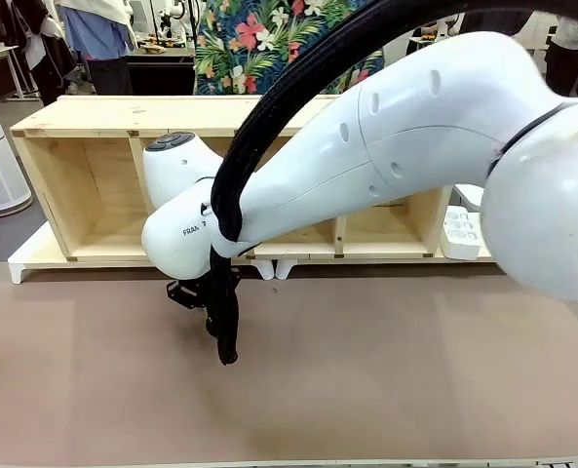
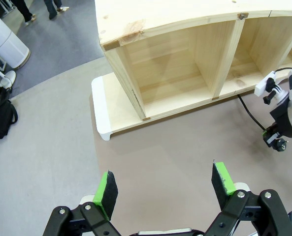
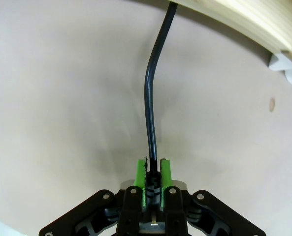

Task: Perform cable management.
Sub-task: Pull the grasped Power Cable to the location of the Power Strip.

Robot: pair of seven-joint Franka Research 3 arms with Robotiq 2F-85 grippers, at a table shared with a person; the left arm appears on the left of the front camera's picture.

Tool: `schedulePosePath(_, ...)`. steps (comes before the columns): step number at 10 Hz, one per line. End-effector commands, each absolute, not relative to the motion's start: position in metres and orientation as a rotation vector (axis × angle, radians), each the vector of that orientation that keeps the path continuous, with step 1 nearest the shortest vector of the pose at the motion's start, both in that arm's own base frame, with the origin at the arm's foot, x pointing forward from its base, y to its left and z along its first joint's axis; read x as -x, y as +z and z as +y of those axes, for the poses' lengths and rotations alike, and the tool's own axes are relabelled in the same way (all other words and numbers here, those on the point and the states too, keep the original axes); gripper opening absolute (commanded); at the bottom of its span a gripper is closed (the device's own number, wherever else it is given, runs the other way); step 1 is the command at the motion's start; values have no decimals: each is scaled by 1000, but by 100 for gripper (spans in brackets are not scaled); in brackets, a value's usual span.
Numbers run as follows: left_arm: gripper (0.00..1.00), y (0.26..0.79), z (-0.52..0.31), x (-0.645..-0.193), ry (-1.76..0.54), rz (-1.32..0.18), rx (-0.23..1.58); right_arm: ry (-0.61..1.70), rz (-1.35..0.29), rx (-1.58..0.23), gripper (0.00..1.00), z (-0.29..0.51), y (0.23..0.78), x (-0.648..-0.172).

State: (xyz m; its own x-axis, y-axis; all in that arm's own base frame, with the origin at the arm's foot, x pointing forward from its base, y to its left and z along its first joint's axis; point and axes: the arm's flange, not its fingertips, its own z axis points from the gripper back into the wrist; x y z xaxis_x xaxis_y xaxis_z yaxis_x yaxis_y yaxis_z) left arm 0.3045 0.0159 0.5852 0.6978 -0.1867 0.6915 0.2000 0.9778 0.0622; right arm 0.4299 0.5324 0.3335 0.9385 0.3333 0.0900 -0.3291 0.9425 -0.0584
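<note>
- Left pincer (image 2: 165,186) hangs above the desk (image 2: 175,152), its green pads (image 2: 106,189) wide apart; open brown surface runs ahead of it to the white base (image 2: 100,105) under the wooden shelf unit (image 2: 160,19)
- Right pincer (image 3: 153,178) sits low over the desk, clamped on the cable (image 3: 148,83), one pad pressed to each side of it
- From that grip the cable runs away across open desk, bends slightly and passes under the shelf unit's front edge
- In the front view the right arm (image 1: 415,127) reaches across the middle, and its ribbed black hose (image 1: 225,312) hangs down before the shelf unit; the near stretch of desk is open to both sides
- A white power strip (image 1: 461,232) lies just beside the shelf unit's right end
- A person in a flowered shirt (image 1: 259,39) stands behind the shelf unit
</note>
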Motion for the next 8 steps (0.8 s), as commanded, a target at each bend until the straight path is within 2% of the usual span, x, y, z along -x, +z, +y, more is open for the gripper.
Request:
schedulePosePath(1, 100, 585, 17, -304, -211, -764, 22, 317, -126, 36, 15, 517, 338, -406)
schedulePosePath(8, 100, 585, 17, -304, -211, -764, 22, 357, -224, 48, 15, 498, 362, -345)
